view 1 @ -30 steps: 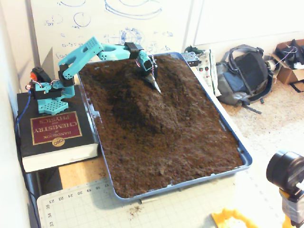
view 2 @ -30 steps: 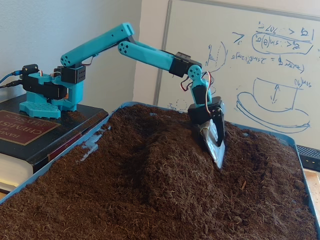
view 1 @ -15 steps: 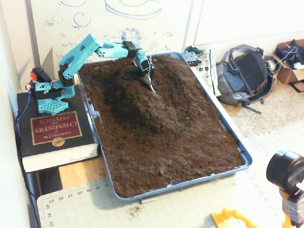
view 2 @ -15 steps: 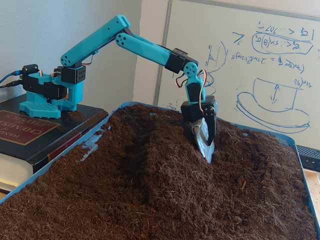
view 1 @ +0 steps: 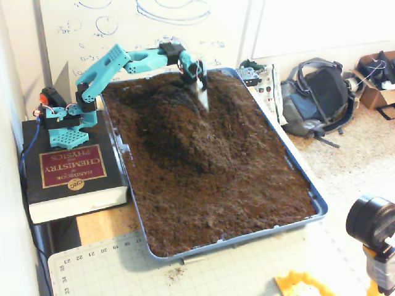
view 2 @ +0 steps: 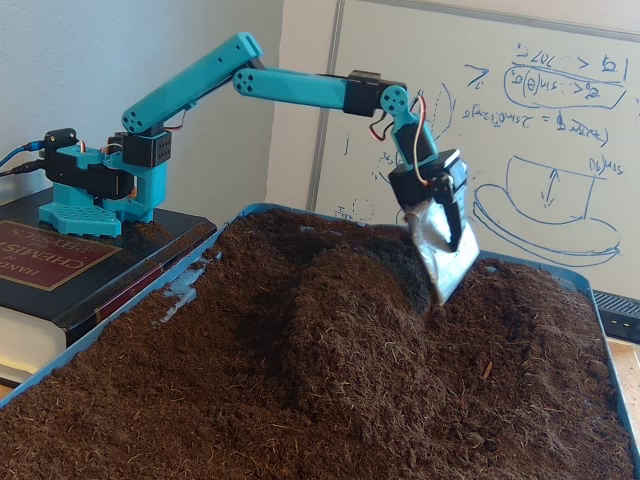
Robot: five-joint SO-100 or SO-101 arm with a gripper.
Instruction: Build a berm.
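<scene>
Berm (view 1: 176,132) beside book (view 1: 73,165) reading "Chemistry and Physics".

Tray (view 2: 610,395) cut off by the lower and right edges; blade (view 2: 443,255) hides whether jaws meet.

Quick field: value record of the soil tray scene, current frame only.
arm base: bolted atop a chemistry handbook
tool: metal scoop blade on the gripper, tip at the soil
berm: raised ridge beside the scoop, toward the tray's far end
tray: blue, filled with dark soil
backdrop: whiteboard
</scene>
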